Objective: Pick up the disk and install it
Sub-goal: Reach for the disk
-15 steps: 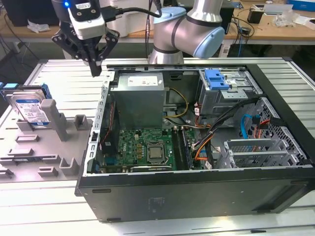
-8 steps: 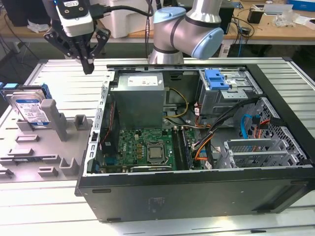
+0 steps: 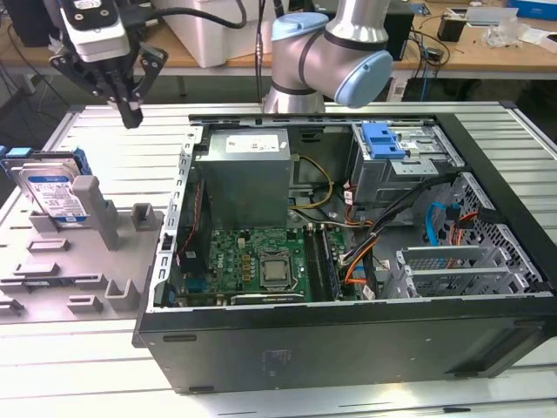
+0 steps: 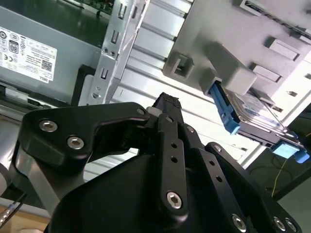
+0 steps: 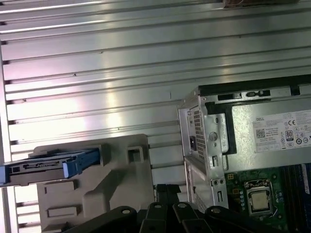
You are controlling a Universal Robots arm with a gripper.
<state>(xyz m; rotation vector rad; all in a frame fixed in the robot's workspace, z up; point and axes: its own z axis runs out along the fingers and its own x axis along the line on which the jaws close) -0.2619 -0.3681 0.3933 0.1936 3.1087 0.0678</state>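
Observation:
The disk (image 3: 54,193), a silver drive with a blue-and-white label in a blue carrier rail, stands on edge in the grey fixture (image 3: 87,261) at the exterior view's left. My gripper (image 3: 132,115) hangs above the table, higher than the disk and toward the exterior view's right of it, apart from it. Its fingers are shut together with nothing between them. In the second wrist view the shut fingertips (image 4: 166,103) point toward the fixture, and the disk (image 4: 252,116) shows edge-on with its blue rail. The first wrist view has the disk (image 5: 43,167) on the fixture (image 5: 107,194).
An open computer case (image 3: 348,340) lies on the slatted metal table (image 3: 104,131). Inside are the grey power supply box (image 3: 244,170), a motherboard (image 3: 252,261), cables, and a drive cage with a blue bracket (image 3: 383,139) at the back right. The arm's base (image 3: 331,52) stands behind the case.

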